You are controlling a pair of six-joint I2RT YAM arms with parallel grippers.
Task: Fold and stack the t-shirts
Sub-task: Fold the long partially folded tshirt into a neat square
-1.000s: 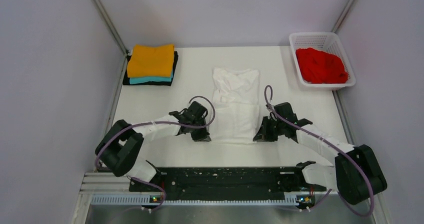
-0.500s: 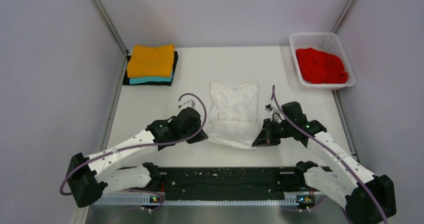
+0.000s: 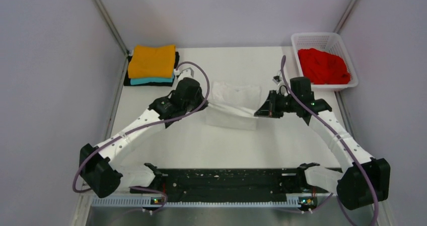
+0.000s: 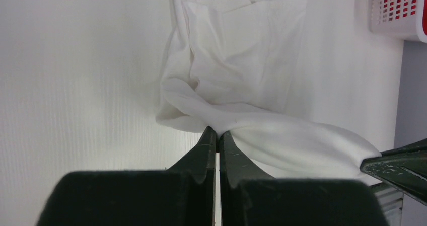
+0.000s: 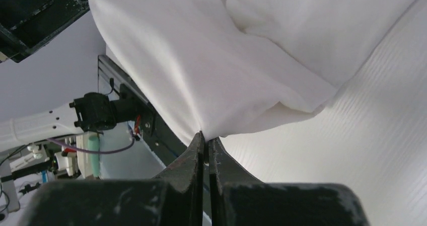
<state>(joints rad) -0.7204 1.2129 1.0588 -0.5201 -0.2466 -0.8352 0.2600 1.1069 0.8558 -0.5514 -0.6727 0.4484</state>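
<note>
From above, the white t-shirt (image 3: 232,116) is seen mid-way across the table (image 3: 166,135), its near edge raised between the left gripper (image 3: 203,106) and the right gripper (image 3: 258,113). In the left wrist view, the jaws are pinched closed on a cloth fold. In the right wrist view, the jaws are likewise clamped onto the hem.

The white shirt (image 4: 241,60) pinched in my left claw (image 4: 217,134) is soft, matt cloth, creased and limp. The fingers (image 5: 189,160) of my right claw (image 5: 206,137) are matt black, scuffed pale, and the table (image 5: 377,150) beneath them is white, finely ribbed.
</note>
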